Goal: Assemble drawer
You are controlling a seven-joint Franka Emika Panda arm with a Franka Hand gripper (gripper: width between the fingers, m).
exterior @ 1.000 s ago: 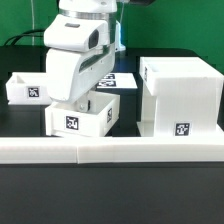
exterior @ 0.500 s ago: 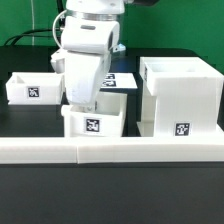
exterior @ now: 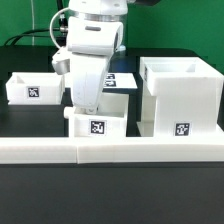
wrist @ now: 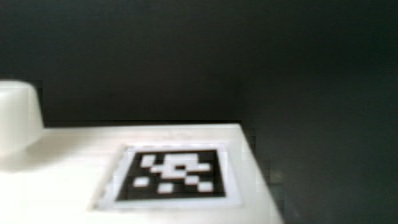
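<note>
Pincer: we see the pincer [exterior: 87, 107] reaching down into the middle tray [exterior: 110, 125], on the side toward the exterior view's left. The tray's wall hides its tips, so we cannot tell how wide it stands or whether it grips anything.
Middle tray: just behind the long white bar [exterior: 150, 150], which hides its base; near the housing [exterior: 180, 95] but apart from it.
Left tray: the left tray [exterior: 28, 90] rests on the black counter [exterior: 22, 114], well apart.
Housing: upright at the exterior view's right, tag low on its front.
Wrist view: we make out a blurred white face with a tag [wrist: 175, 175] against the dark counter, the tray's white knob [wrist: 15, 115] beside it.
</note>
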